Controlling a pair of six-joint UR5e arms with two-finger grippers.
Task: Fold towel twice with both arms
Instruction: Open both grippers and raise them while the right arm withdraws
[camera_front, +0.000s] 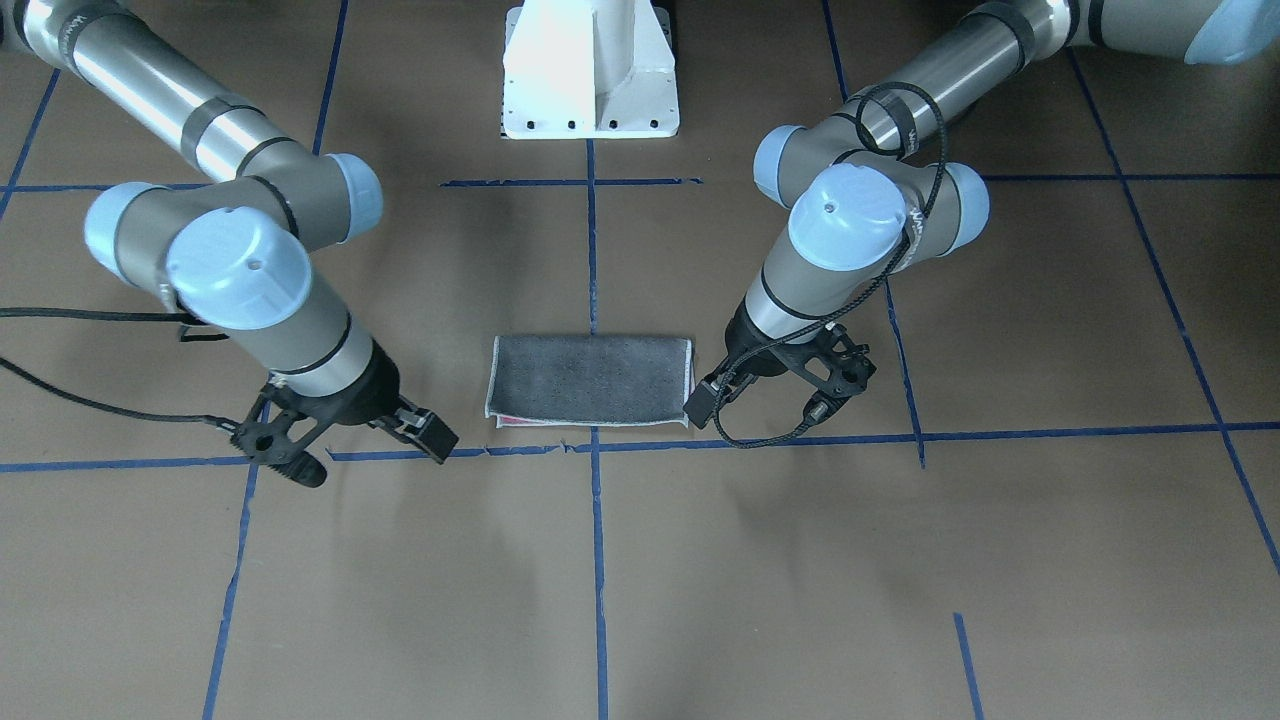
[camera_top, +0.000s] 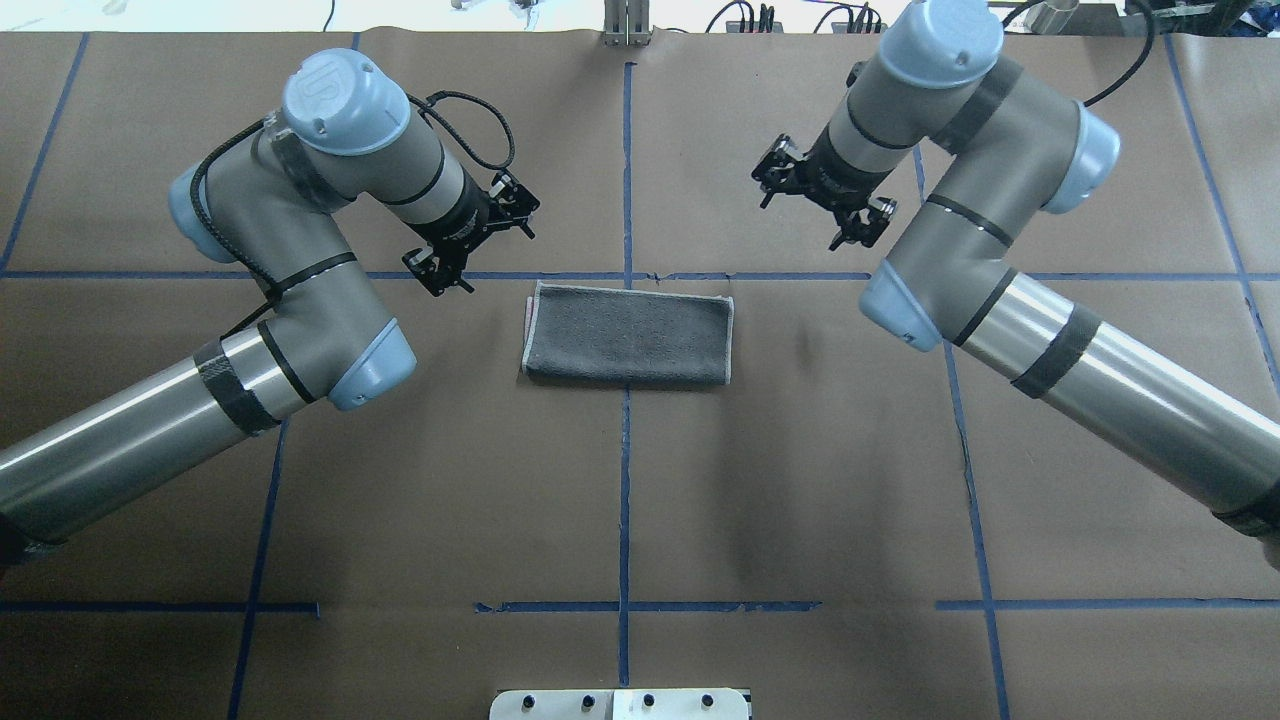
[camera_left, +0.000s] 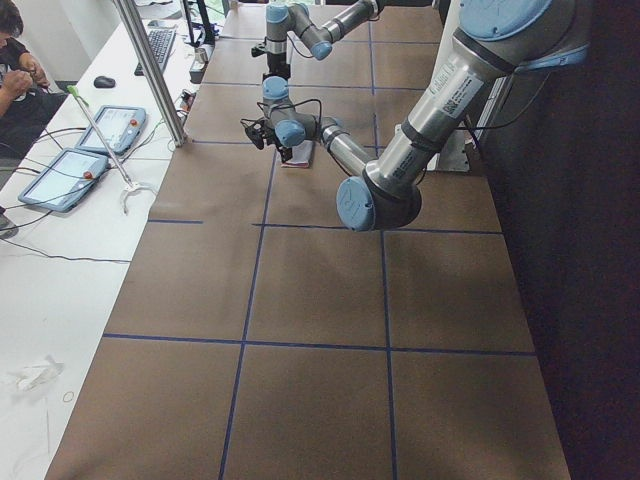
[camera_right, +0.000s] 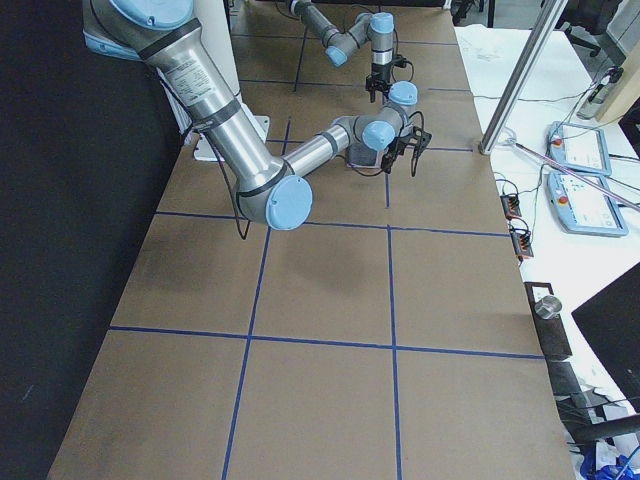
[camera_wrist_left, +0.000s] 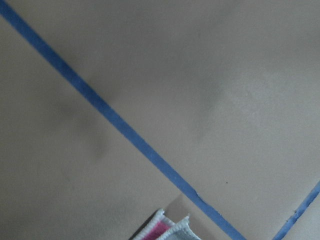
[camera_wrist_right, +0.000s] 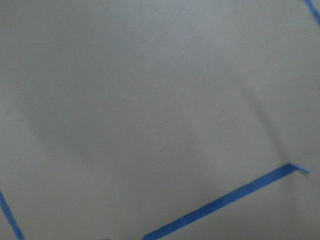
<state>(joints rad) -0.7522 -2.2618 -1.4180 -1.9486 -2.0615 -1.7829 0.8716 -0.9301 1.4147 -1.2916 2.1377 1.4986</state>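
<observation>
**Once-folded towel (camera_top: 628, 332) mid-table, both grippers off it**

Overhead: the towel is flat, grey up, a long rectangle straddling the centre tape (camera_top: 625, 480). Rounded fold on the robot side, whitish border on the far long edge and both short ends. The front view shows a pink sliver peeking out under that far edge. Left wrist cam catches just one corner, pink between white borders, beside the tape.

Status, left gripper (camera_top: 473, 238): jaws spread wide, holding nothing. Front view makes one finger (camera_front: 700, 405) look pressed against the short end, but overhead shows it apart, just off the far corner.

Status, right gripper (camera_top: 818, 200): also wide open with nothing in it, well apart from the other short end. Its wrist cam sees only paper (camera_wrist_right: 150, 100) and tape.

Room: brown paper borders all four towel edges, widest off the short ends.
</observation>
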